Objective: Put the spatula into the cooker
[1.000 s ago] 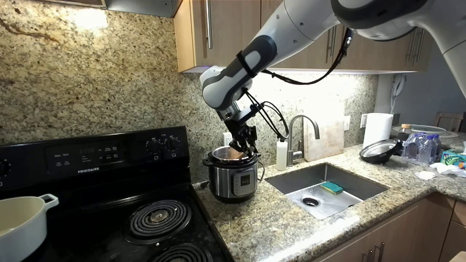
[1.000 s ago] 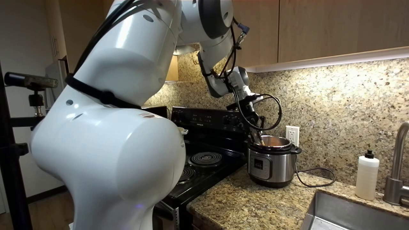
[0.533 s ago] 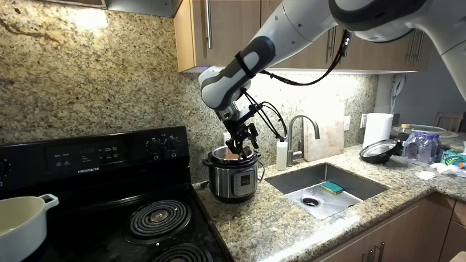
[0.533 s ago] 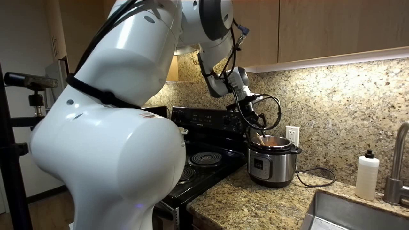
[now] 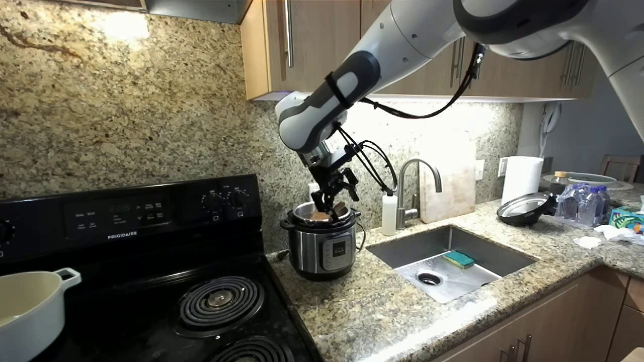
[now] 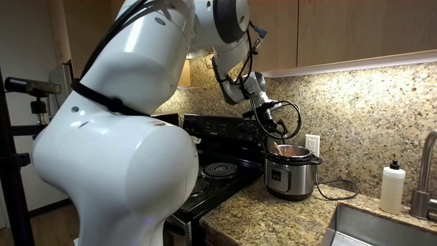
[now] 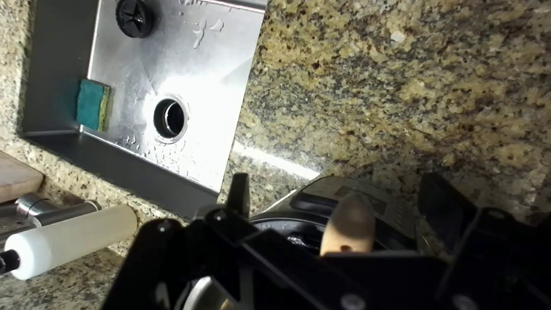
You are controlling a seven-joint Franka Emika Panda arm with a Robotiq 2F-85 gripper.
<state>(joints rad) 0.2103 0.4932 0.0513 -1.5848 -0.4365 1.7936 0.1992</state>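
I've just let go: the end effector, clamped a second ago, now spreads wide either side of the spatula, which leans in the cooker, one end above the rim. I judge only withdrawal remains.

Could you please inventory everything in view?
Cooker: 1, steel and black, on counter
Spatula: 1, light brown, partly in cooker
Stove: 1, black, beside counter
Pot: 1, white, on stove
Sink: 1, grey, in counter
Sponge: 1, teal and yellow, in sink
Stopper: 1, black, in sink
Faucet: 1, grey, behind sink
Dispenser bottle: 1, white, beside faucet
Board: 1, beige, behind sink
Paper roll: 1, white, on counter
Pan or lid: 1, black, near roll
Wrapped bottles: several, blue caps, on counter
Box: 1, multicoloured, on counter
Cupboards: several, light wood, above counter
Arm: 1, white, above counter
Pincer: 1, black, open over cooker
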